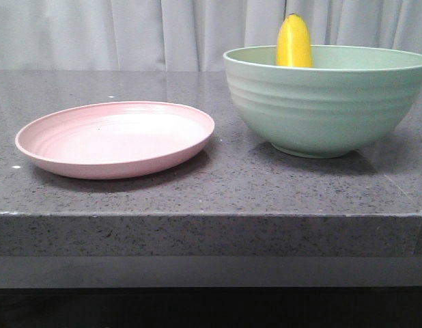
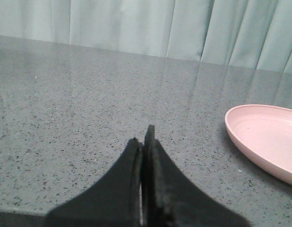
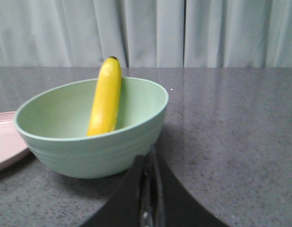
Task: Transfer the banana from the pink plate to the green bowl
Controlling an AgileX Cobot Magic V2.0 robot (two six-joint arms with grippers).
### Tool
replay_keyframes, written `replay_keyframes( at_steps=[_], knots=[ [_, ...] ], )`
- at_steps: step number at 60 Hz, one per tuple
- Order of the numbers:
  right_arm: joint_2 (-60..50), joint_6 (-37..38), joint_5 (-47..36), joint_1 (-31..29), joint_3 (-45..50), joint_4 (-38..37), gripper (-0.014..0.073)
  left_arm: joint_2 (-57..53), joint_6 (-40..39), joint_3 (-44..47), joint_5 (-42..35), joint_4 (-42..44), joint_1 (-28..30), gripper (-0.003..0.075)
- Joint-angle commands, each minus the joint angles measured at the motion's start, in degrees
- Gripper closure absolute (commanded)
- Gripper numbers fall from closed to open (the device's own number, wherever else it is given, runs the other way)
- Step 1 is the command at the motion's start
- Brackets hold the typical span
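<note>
The banana (image 1: 294, 42) stands on end inside the green bowl (image 1: 327, 102), leaning on the bowl's wall with its dark tip above the rim; it also shows in the right wrist view (image 3: 106, 97). The pink plate (image 1: 115, 140) lies bare to the left of the bowl. My left gripper (image 2: 142, 139) is shut and holds nothing, low over the counter, with the pink plate's edge (image 2: 264, 142) off to one side. My right gripper (image 3: 148, 158) is shut and holds nothing, close to the green bowl's outer wall (image 3: 94, 153). Neither gripper shows in the front view.
The plate and bowl sit on a dark speckled stone counter (image 1: 211, 195) with its front edge near the camera. A pale curtain (image 1: 129, 34) hangs behind the counter.
</note>
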Motion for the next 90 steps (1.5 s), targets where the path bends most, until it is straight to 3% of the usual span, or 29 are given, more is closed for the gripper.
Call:
replay_keyframes(
  at_steps=[1, 15, 90],
  knots=[
    [-1.1, 1.1, -6.0, -2.0, 1.5, -1.2, 0.0653, -1.1, -0.3, 0.2, -5.2, -0.4, 0.1, 0.0741],
    [-10.4, 1.1, -6.7, -4.7, 11.3, -0.2, 0.0653, -1.1, -0.3, 0.2, -5.2, -0.4, 0.1, 0.0741],
    [-10.2, 1.1, -5.5, -4.9, 11.0, 0.7, 0.0653, -1.1, -0.3, 0.2, -5.1, -0.4, 0.1, 0.0741]
  ],
)
